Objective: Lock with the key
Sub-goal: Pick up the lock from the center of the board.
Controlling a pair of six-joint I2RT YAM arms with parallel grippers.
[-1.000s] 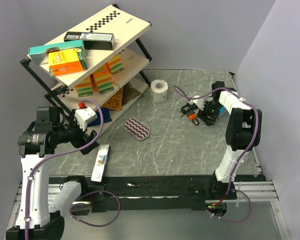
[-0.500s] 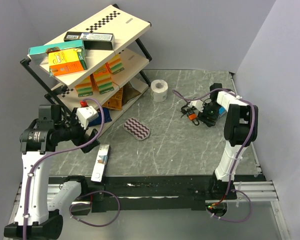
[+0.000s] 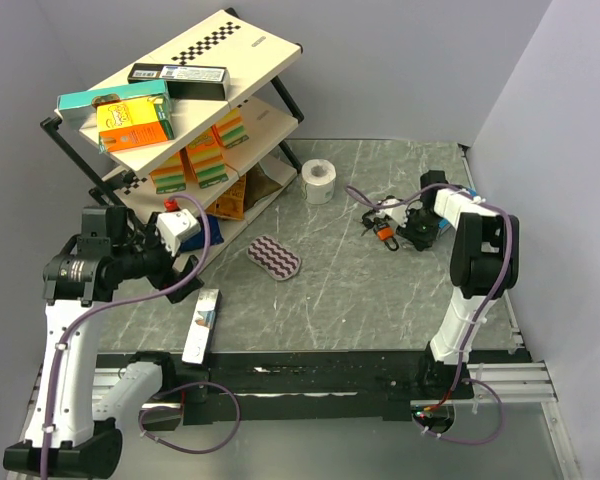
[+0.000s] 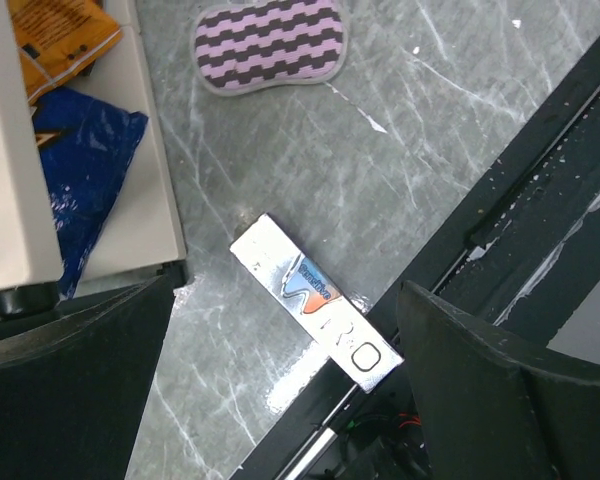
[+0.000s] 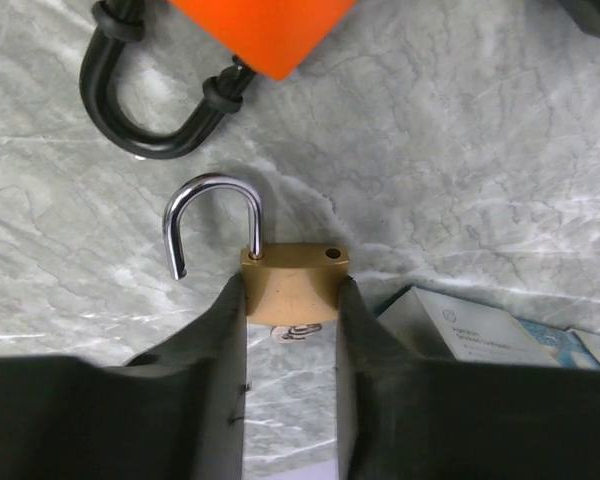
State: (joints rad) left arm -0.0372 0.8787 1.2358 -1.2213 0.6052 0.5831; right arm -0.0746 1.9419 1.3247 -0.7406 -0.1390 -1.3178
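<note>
A brass padlock point(image 5: 293, 285) with its silver shackle point(image 5: 185, 225) swung open lies on the marble table. My right gripper point(image 5: 292, 290) is shut on the padlock's body, one finger on each side. A small silver key point(image 5: 298, 332) sticks out of the lock's underside, between the fingers. An orange padlock point(image 5: 260, 30) with a black shackle lies just beyond; it also shows in the top view point(image 3: 383, 233), next to my right gripper point(image 3: 402, 220). My left gripper point(image 4: 287, 290) is open and empty, hovering over a white toothpaste box point(image 4: 315, 300).
A tilted shelf rack point(image 3: 180, 110) with boxes stands at the back left. A toilet roll point(image 3: 320, 181) and a striped sponge point(image 3: 275, 257) lie mid-table. A white and blue box point(image 5: 480, 335) touches my right finger. The toothpaste box point(image 3: 201, 326) overhangs the table's front edge.
My right wrist has lowered slightly beside the orange padlock. My left arm has shifted a little. Nothing else has moved.
</note>
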